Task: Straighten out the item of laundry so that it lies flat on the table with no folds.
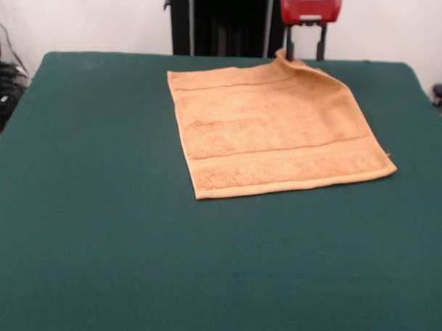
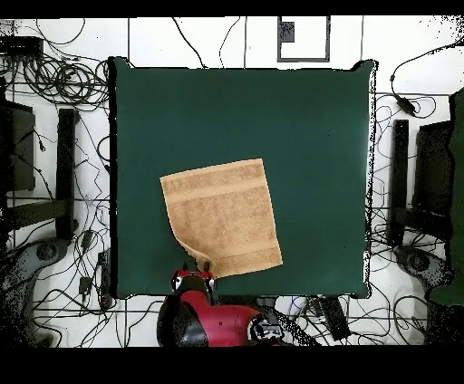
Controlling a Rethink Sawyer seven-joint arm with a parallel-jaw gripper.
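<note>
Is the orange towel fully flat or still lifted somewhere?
Mostly spread, not fully flat: the towel has one corner raised at the pincer, by the table's far edge.

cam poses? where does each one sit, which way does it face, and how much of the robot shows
Front view: across the table from the robot, facing it; shows the towel and the gripper at its lifted far corner.
Overhead view: above the table, looking straight down, robot base at bottom; the red arm and gripper show.
Shared: towel, table, gripper, turned half round between views.
</note>
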